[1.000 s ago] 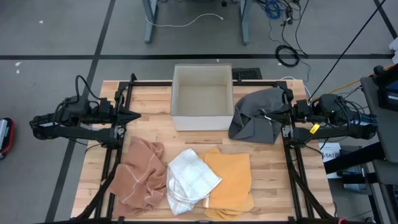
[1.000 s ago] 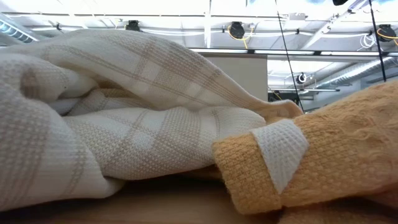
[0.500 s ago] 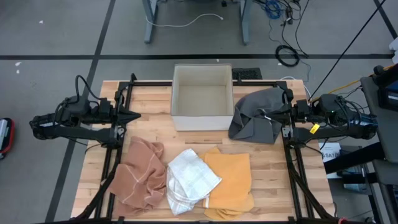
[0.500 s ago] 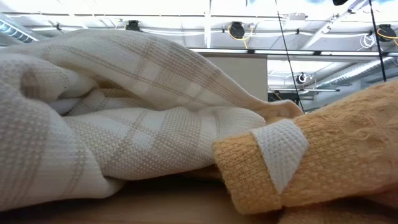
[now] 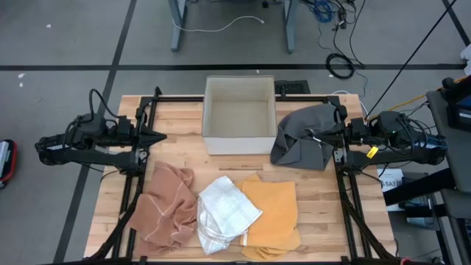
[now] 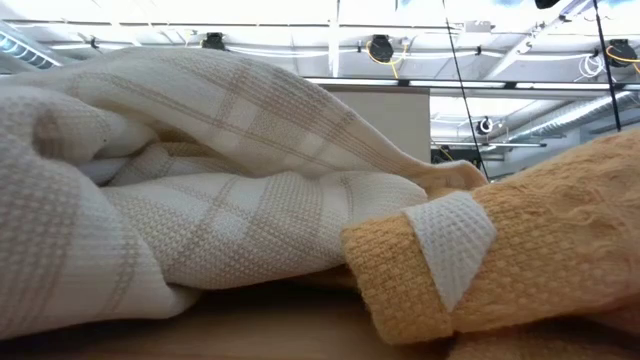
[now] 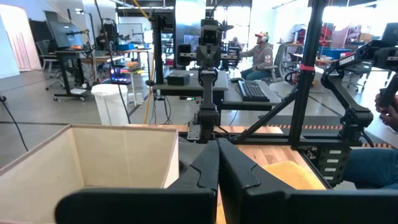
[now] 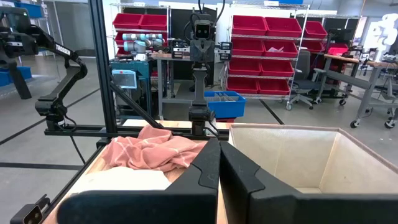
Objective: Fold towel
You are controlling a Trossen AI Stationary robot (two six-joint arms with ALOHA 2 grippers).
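From the high view we've got both arms parked at the sides of the table [image 5: 184,165]. The left hand [image 5: 158,137] sits at the left edge and the right hand [image 5: 318,135] at the right edge, both pinched fully shut with nothing in them. A grey cloth [image 5: 303,136] is draped right by the right hand, touching the open box [image 5: 239,115] at the back edge. Along the front edge lie three towels in a row: the pink towel [image 5: 163,204], the white plaid towel [image 5: 224,211] and the orange towel [image 5: 274,211]. The white one overlaps the orange.

The low view is basically wall-to-wall fabric, the white towel bunched up against the orange one's hem and label.

In the left wrist view we see closed fingers [image 7: 214,168], the box wall and a bit of orange towel beyond. A person sits at a desk far back in the room.

In the right wrist view the fingers [image 8: 217,165] are shut too, with the pink towel heaped past them.

Nothing's folded yet, we reckon. The big risk is that overlap: grab the white towel's edge and the orange one probably drags along. The crumpled layers also make it easy to pinch two plies at once.
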